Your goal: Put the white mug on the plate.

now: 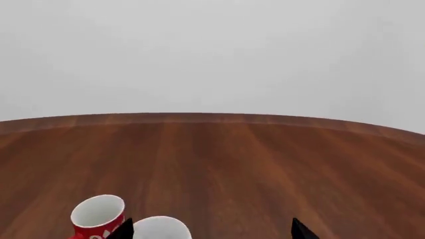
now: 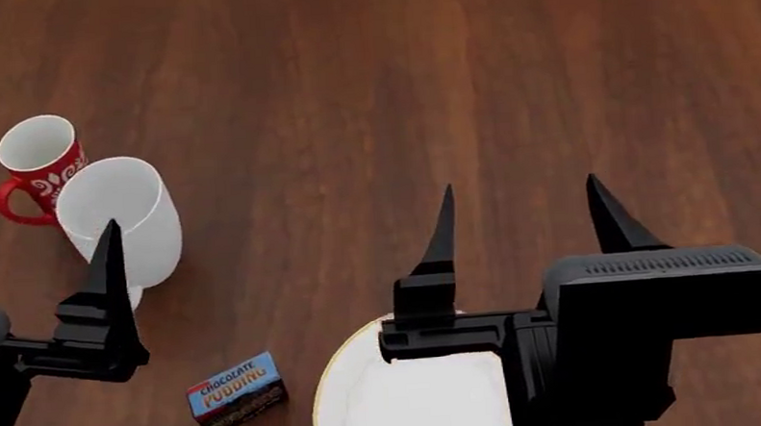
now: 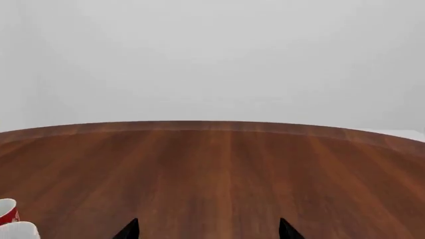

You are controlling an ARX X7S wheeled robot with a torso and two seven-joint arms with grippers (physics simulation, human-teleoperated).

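While both arms reached forward over the wooden table (image 2: 504,82), the white mug (image 2: 122,219) stood upright on the wood at the head view's left, well apart from the plate (image 2: 421,399). Its rim touched, or nearly touched, the smaller red mug (image 2: 38,161), which stood just beyond it, handle turned toward the table's left side.

Left gripper (image 2: 42,242): jaws apart; one black fingertip (image 2: 106,249) overlapped the white mug's near wall in the head view, the other showed only at that view's left edge. Whether either finger touched the mug could not be told. The left wrist view showed the white mug's rim (image 1: 161,228) beside one fingertip, with the red mug (image 1: 98,215) next to it.

Right gripper (image 2: 522,216): jaws apart and empty, its body held above the plate, which lay at the near edge, partly hidden by the arm. A thin gold rim showed along the plate's left side.

A small blue box labelled chocolate pudding (image 2: 238,392) lay on the table between the left arm and the plate, close to the plate but apart from it. The right wrist view showed two fingertips, bare wood and both mugs at one edge.
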